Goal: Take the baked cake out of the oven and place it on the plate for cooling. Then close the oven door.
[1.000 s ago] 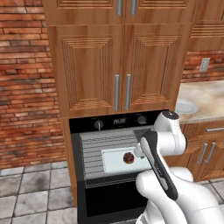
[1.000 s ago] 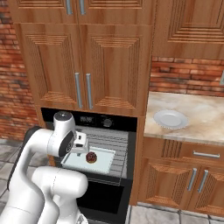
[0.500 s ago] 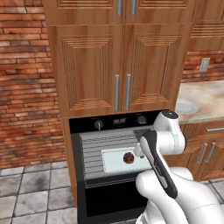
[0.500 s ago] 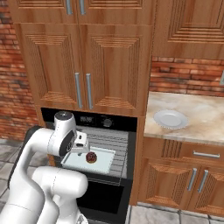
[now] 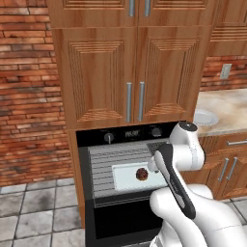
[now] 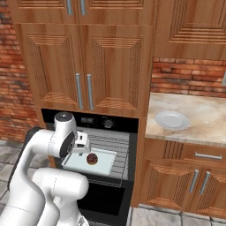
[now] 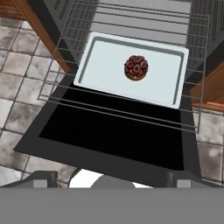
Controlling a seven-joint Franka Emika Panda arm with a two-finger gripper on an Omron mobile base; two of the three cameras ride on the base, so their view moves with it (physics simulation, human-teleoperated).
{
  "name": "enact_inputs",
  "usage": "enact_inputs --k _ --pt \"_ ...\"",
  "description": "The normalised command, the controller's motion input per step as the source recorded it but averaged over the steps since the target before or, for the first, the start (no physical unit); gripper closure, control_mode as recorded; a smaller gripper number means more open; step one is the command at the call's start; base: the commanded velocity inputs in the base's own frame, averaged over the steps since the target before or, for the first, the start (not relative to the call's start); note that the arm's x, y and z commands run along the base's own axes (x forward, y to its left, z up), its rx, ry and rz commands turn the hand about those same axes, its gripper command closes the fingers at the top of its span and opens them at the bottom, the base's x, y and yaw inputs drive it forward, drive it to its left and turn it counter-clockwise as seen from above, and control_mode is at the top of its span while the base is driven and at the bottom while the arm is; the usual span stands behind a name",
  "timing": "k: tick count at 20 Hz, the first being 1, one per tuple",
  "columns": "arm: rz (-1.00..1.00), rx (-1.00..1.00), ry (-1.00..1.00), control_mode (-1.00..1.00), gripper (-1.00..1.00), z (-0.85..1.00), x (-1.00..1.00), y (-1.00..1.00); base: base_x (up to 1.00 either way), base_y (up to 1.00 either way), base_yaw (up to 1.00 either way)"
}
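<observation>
Nothing has shifted noticeably since a second ago: arm, rack and tray appear in the same places. Claw [image 6: 82, 143] hangs above the drawn-out wire rack [image 7: 192, 74], jaws spread wide, gripping nothing. Cake [image 7: 136, 67] sits near the middle of the pale tray [image 7: 109, 78] on that rack, in front of the oven [image 5: 96, 140]. Oven door [image 7: 109, 138] lies folded down, open. Plate [image 6: 171, 119] rests on the tabletop [image 6: 207, 119] to the right, well apart from the cake.

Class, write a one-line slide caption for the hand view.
Open end effector above the lowered oven door, facing the cake on its pale tray on the wire rack.
</observation>
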Motion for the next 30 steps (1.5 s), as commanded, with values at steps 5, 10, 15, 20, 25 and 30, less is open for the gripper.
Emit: enact_inputs --k 5,10,15,20,25,30 --pt "-0.01 0.00 -0.06 -1.00 -1.00 -0.07 0.00 0.00 0.00 0.00 0.00" --pt "0.00 0.00 -0.05 -1.00 -1.00 -0.10 0.00 0.00 0.00 0.00 0.00" --pt "0.00 0.00 -0.08 -1.00 -1.00 -0.16 0.01 0.00 0.00 0.00 0.00" --pt "-0.01 0.00 -0.07 -1.00 -1.00 -0.01 0.20 0.00 0.00 0.00 0.00" --pt "-0.03 0.00 -0.06 -1.00 -1.00 0.00 0.28 0.00 0.00 0.00 0.00" --pt "-0.03 0.00 -0.04 -1.00 -1.00 -0.04 0.28 0.00 0.00 0.00 0.00"
